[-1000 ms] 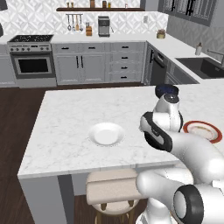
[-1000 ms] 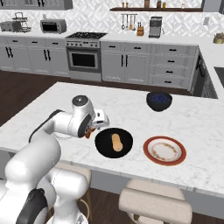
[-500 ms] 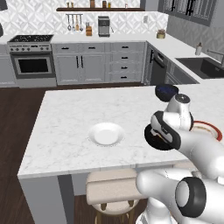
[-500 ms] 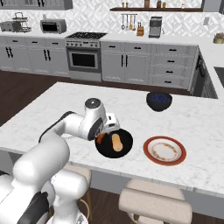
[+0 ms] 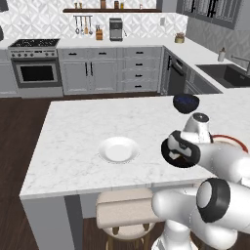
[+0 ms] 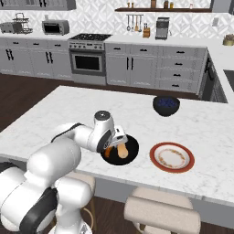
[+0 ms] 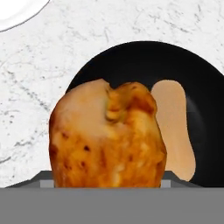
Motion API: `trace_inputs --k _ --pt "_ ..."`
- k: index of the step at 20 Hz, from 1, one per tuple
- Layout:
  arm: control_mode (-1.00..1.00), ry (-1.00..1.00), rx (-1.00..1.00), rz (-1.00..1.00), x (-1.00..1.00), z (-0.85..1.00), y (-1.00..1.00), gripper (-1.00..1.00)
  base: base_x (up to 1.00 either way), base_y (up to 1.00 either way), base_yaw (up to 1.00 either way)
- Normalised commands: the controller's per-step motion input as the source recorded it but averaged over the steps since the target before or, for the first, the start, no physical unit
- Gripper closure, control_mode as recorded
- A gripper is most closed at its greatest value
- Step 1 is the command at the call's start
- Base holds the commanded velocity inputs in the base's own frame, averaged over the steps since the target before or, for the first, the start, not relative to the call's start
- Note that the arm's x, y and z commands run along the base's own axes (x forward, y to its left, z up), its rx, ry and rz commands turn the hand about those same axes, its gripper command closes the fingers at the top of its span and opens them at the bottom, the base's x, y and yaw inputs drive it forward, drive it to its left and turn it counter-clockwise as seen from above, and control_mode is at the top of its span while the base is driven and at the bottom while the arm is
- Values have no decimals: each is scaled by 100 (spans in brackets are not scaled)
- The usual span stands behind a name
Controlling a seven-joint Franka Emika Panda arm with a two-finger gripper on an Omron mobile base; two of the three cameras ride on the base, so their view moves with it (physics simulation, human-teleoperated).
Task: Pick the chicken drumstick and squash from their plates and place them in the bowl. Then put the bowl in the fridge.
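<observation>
A: Where is the chicken drumstick (image 7: 107, 138)?
B: In the lower centre of the hand view, big and close, its browned bulb facing the camera. It sits between the fingers of the gripper (image 6: 114, 147), which stand fairly wide with the drumstick held in the gap. In the right base view a bit of orange-brown shows at the gripper, low in the middle of the frame.

A: And below it?
B: The black bowl (image 7: 131, 61) lies right under the drumstick, taking up the centre and right of the hand view. The squash (image 7: 175, 127) already lies inside it, pale tan, just right of the drumstick. In the right base view the bowl (image 6: 130, 153) is partly covered by the hand, with the squash (image 6: 122, 151) showing in it.

A: The plates?
B: The white plate (image 5: 117, 149) sits on the island counter (image 5: 73, 136) left of centre in the left base view, well apart from the bowl. The orange-rimmed plate (image 6: 172, 157) is just right of the bowl in the right base view.

A: Anything else near?
B: A dark blue bowl (image 6: 166, 105) stands farther back on the counter, upper right of the black one.
</observation>
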Motion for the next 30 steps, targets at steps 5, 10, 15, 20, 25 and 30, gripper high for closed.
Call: trace_inputs --k 5,10,15,20,25,30 --pt "-100 4 0 2 12 -25 -7 100 0 0 0" --pt "-100 2 0 3 26 -30 -13 100 0 0 0" --pt "-100 4 0 2 25 -14 -18 -100 0 0 0" --pt "-100 -1 0 0 -8 0 -3 -100 0 0 0" --pt "-100 -17 0 -1 -60 14 1 -100 0 0 0" --pt "-100 -14 0 -13 -41 85 16 -100 0 0 0"
